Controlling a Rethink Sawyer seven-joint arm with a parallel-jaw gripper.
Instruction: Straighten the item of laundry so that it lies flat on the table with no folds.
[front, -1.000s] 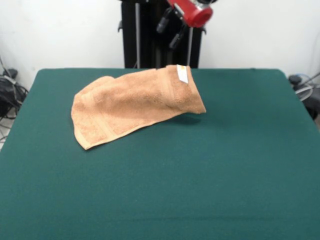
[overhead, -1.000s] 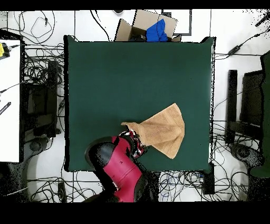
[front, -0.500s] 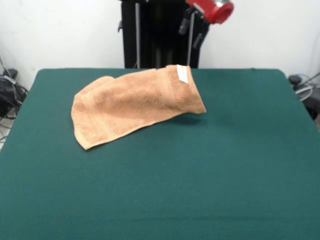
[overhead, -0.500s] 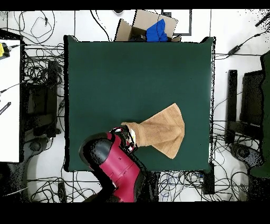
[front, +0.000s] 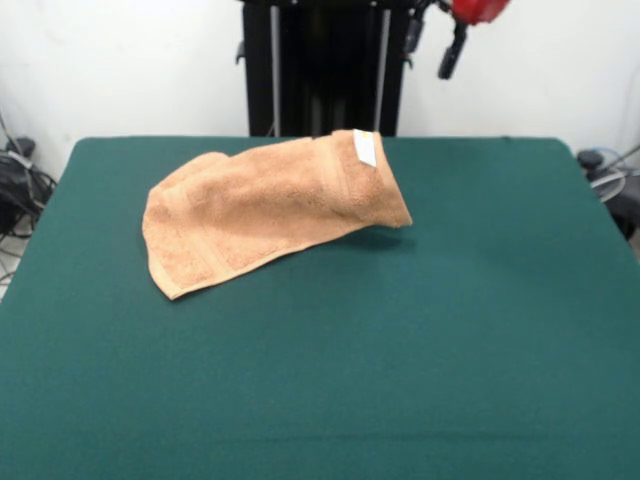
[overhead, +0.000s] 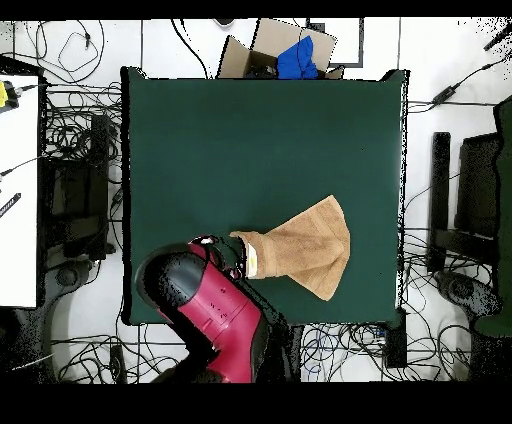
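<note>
The towel lies on the green table, toward the robot's side and a little off centre; in the overhead view it sits near the table edge closest to the robot base. Over the last second the arm has drawn up and away from the tagged corner, sliding sideways along the top of the front view until only part of the gripper shows there; the towel has not shifted at all. Nothing holds the cloth now, and the arm looks to be clearing out between moves. You can tell that the fingers are spread, not pressed together; both of them show.

The towel is peach-orange terry, clearly not flat; it forms a tapering wedge, wide at one end and bunched narrow at the other. The narrow end is humped up off the table, with a small white tag on top and a shadow beneath; woven border bands run across the wide end. The task is far from done; the doubled layers need spreading.
</note>
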